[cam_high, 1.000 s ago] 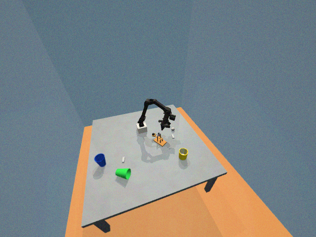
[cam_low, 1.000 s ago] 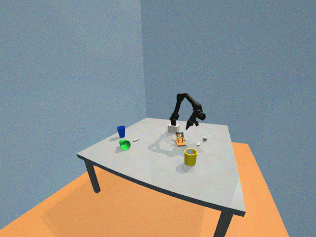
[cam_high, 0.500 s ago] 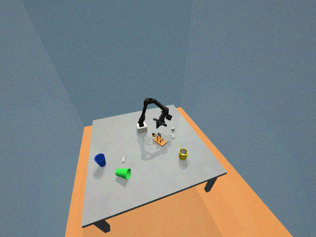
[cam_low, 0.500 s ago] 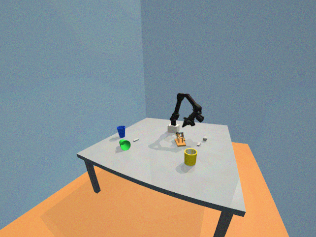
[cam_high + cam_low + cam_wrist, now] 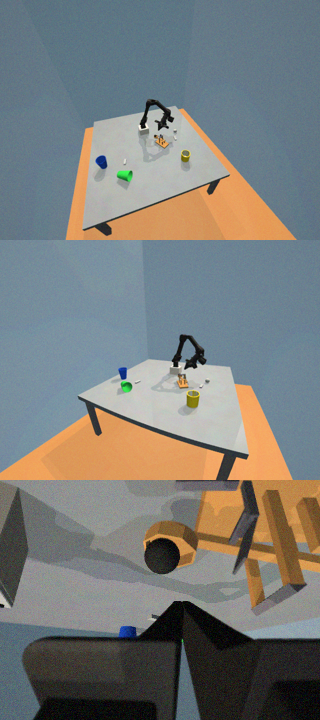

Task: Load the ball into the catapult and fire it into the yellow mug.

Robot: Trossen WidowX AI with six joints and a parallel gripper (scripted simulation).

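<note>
The orange catapult (image 5: 162, 143) (image 5: 183, 385) (image 5: 225, 510) stands on the table in front of the arm's base. The black ball (image 5: 155, 136) (image 5: 179, 374) (image 5: 162, 556) sits in the cup at the end of its throwing arm. The yellow mug (image 5: 185, 157) (image 5: 192, 400) stands upright beyond the catapult, on the side away from the arm's base, and looks empty in what shows of its inside. My gripper (image 5: 158, 129) (image 5: 185, 368) (image 5: 181, 608) is shut and empty, above the table near the catapult and apart from it.
A light grey ball (image 5: 175, 130) (image 5: 207, 380) and a small white block (image 5: 175, 138) (image 5: 201, 386) lie beside the catapult. A blue cup (image 5: 101, 162) (image 5: 122, 373) (image 5: 127, 631) stands far to the side. A green cup (image 5: 123, 175) (image 5: 126, 386) lies tipped near another white block (image 5: 124, 161) (image 5: 137, 381).
</note>
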